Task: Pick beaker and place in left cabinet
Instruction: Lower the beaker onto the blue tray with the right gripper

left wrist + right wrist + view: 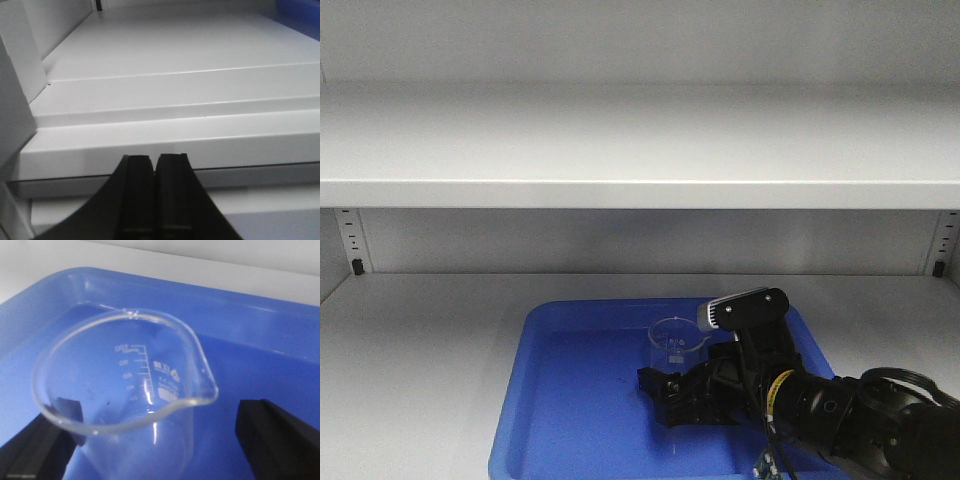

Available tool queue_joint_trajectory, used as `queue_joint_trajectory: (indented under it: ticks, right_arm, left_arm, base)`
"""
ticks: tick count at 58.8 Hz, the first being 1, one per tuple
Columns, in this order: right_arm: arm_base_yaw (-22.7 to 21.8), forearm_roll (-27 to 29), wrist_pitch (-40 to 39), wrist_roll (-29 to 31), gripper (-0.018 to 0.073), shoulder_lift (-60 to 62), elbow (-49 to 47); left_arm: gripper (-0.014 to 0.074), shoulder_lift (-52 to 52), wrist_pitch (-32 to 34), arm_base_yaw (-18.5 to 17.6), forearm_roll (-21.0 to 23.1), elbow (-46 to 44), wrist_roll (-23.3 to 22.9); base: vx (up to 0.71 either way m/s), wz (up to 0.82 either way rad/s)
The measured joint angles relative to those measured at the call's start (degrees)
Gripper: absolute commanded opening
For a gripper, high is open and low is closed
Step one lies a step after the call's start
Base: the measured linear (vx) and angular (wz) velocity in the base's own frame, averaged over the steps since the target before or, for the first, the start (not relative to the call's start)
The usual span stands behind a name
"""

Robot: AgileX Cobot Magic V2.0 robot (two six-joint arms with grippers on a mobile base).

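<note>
The clear glass beaker (675,340) stands upright in a blue tray (570,400) on the lower shelf of the pale grey left cabinet (620,150). My right gripper (670,385) is low in the tray, right at the beaker, and open. In the right wrist view the beaker (125,375) sits between the black fingers (45,440); the left one is close against the glass and the right one stands apart. My left gripper (155,159) is shut on nothing, facing the front edge of a cabinet shelf (175,65).
The tray (260,340) has raised rims round the beaker. An upper shelf hangs over the tray. Slotted rails (353,240) run up the back corners. A side wall (20,75) stands left of the left gripper. A tray corner (300,10) shows top right.
</note>
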State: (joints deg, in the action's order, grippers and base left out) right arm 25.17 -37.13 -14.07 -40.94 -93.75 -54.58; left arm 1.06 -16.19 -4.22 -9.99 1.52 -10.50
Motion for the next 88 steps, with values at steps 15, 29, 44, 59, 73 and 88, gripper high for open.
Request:
queue_joint_trajectory:
  ticks: [15, 29, 44, 59, 73, 88]
  right_arm:
    - [0.00, -11.79, 0.34, -12.40, 0.0618, 1.75, 0.00]
    - [0.00, -28.53, -0.49, -29.31, 0.0581, 2.46, 0.00]
    - [0.00, -48.52, -1.76, -48.78, 0.0578, 4.57, 0.00]
    - [0.00, -62.39, -3.60, -64.25, 0.0578, 7.24, 0.11]
    - [0.00, -63.61, -5.08, -67.45, 0.0561, 7.97, 0.29]
    - [0.00, -63.66, -5.26, -67.62, 0.0527, 7.97, 0.29]
  left_arm:
    - [0.0004, 0.00, 0.00, 0.00, 0.00, 0.00, 0.00]
    - [0.0004, 0.00, 0.00, 0.00, 0.00, 0.00, 0.00]
    - [0.0004, 0.00, 0.00, 0.00, 0.00, 0.00, 0.00]
    - [0.0004, 0.00, 0.00, 0.00, 0.00, 0.00, 0.00]
    - [0.0004, 0.00, 0.00, 0.00, 0.00, 0.00, 0.00]
    - [0.0004, 0.00, 0.00, 0.00, 0.00, 0.00, 0.00]
  base:
    - [0.00, 0.00]
    - [0.00, 0.00]
    - [0.00, 0.00]
    - [0.00, 0.00]
    - [0.00, 0.00]
    - [0.00, 0.00]
